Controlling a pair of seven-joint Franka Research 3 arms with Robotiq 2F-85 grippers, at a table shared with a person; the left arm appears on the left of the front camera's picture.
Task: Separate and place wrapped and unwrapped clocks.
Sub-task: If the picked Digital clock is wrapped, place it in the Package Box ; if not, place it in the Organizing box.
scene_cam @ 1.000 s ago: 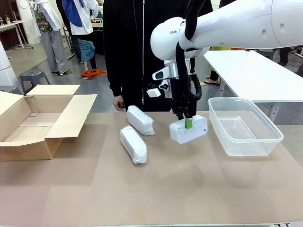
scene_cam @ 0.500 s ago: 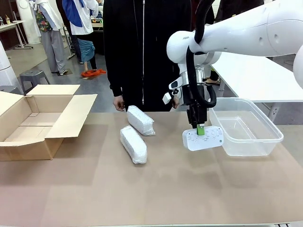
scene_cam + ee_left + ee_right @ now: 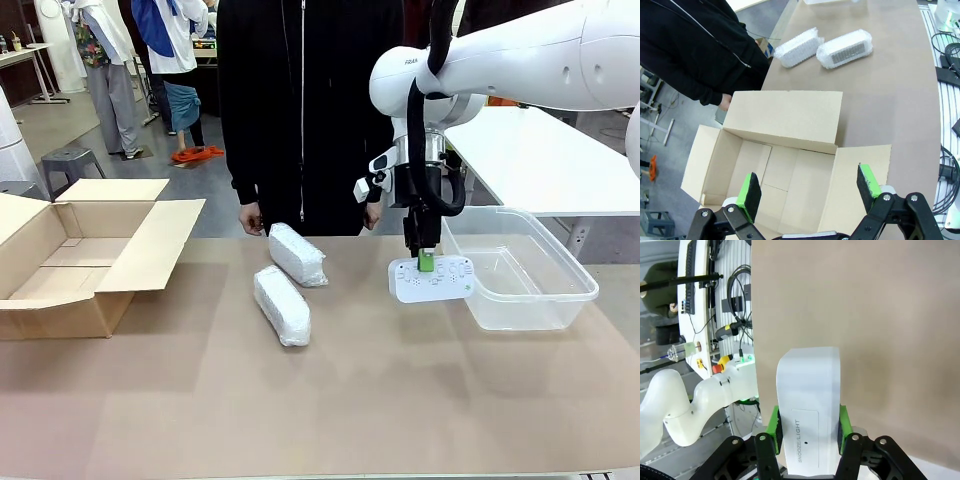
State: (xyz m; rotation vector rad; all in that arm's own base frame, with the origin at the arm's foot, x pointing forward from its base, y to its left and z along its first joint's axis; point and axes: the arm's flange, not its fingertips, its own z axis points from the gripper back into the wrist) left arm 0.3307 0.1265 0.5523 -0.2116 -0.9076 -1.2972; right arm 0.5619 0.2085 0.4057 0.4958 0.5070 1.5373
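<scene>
While the right gripper (image 3: 426,262) pinches the bare clock (image 3: 431,279) aloft just beside the clear tub (image 3: 560,300) | far wrapped clock (image 3: 297,254) and near wrapped clock (image 3: 281,304) lie on the table (image 3: 350,400), close together | left gripper (image 3: 808,184) spread above cardboard box (image 3: 780,170).

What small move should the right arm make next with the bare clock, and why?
Probably carry it a little farther to the robot's right, over the tub, and only then lower it. The right gripper is shut on the clock, which hangs in the air at the tub's left rim, seemingly not yet above its inside. The two wrapped clocks lie off to the left.
</scene>
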